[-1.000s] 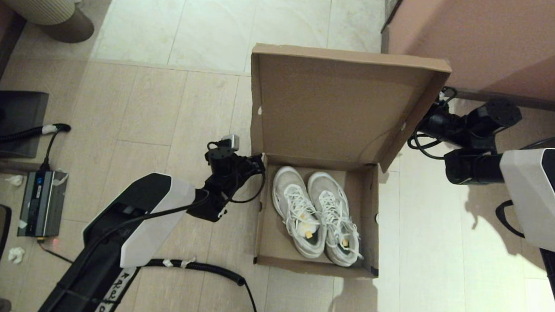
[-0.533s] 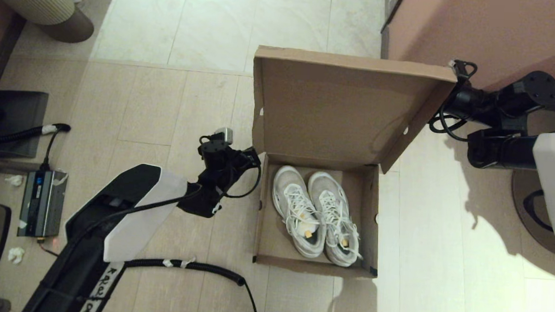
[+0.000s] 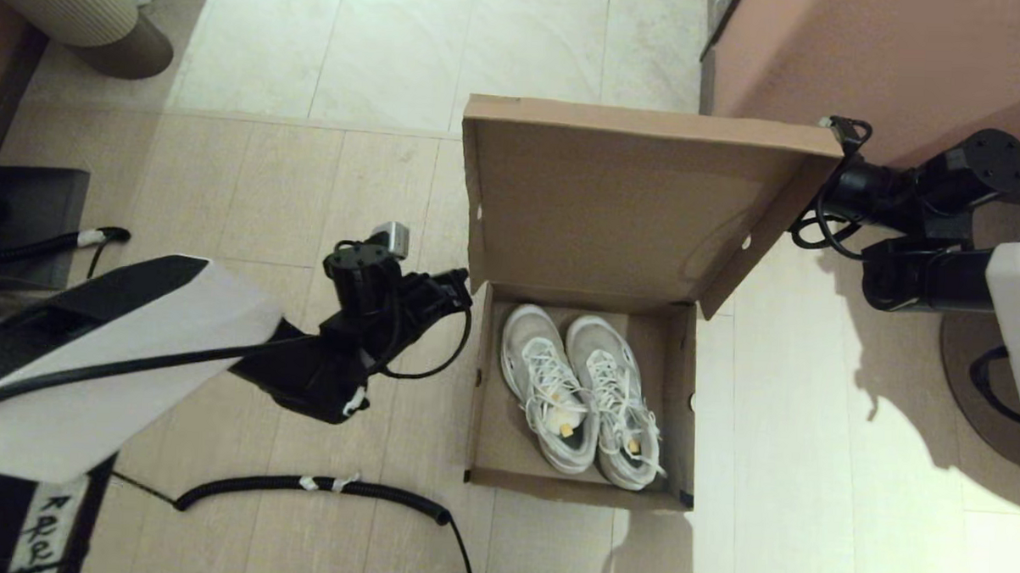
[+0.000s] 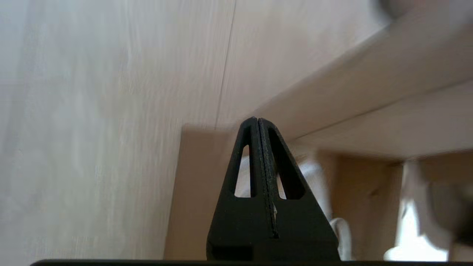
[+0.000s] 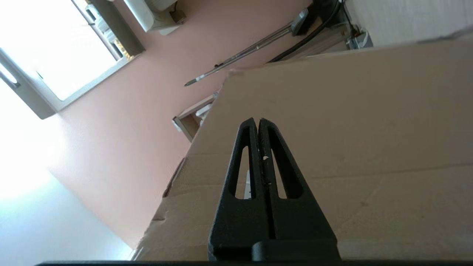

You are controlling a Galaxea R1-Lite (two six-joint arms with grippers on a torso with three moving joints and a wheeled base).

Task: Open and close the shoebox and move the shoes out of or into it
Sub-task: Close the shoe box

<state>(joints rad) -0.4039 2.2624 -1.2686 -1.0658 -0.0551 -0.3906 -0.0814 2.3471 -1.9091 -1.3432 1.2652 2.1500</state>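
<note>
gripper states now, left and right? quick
Left gripper: shut, empty, beside the brown cardboard shoebox.
Right gripper: shut, holding nothing, tips at the raised lid.

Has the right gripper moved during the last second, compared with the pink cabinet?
Yes. The right gripper, shut, has gone from low beside the lid's side flap toward the pink cabinet, and now sits behind the top right corner of the shoebox lid.

Shoebox (image 3: 580, 459): plain brown cardboard, on the floor, hinged lid (image 3: 615, 205) raised upright. Shoes (image 3: 581, 389): white and light-grey mesh sneakers, white laces, side by side inside, toes toward the hinge.
</note>
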